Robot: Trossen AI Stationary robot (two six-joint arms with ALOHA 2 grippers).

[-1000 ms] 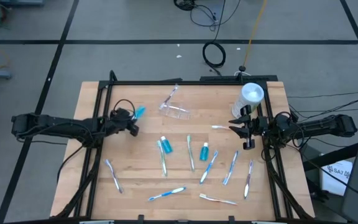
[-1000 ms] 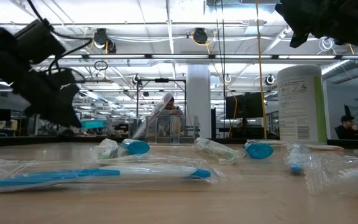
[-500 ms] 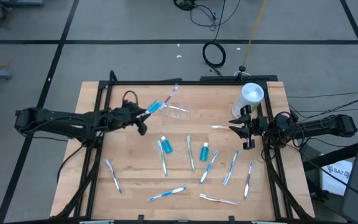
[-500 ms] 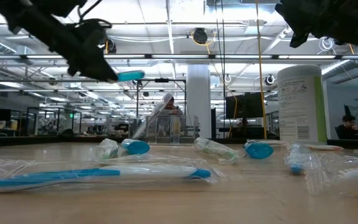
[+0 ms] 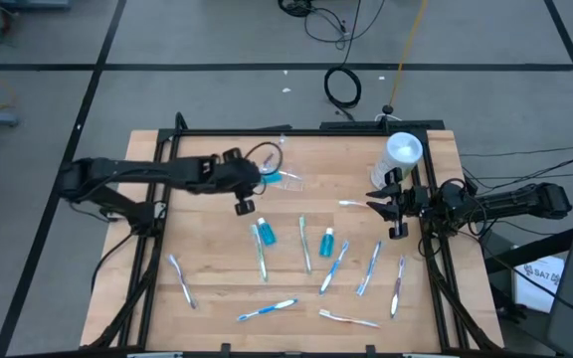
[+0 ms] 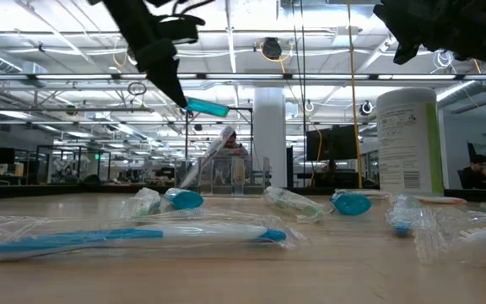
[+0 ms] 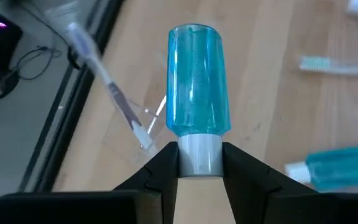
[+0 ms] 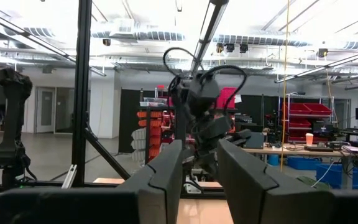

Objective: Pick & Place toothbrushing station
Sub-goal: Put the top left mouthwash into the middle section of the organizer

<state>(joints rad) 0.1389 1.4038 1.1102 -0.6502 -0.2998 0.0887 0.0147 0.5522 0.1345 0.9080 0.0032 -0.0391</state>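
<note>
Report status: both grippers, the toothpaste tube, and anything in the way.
Left gripper shut on toothpaste tube, raised over clear cup. Right gripper idle at table's right edge, nothing between its fingers. A toothbrush already stands in the cup.

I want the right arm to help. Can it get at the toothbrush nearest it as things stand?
Probably yes: the right gripper hangs empty high above that toothbrush, with only air between them and nothing in the way.
</note>
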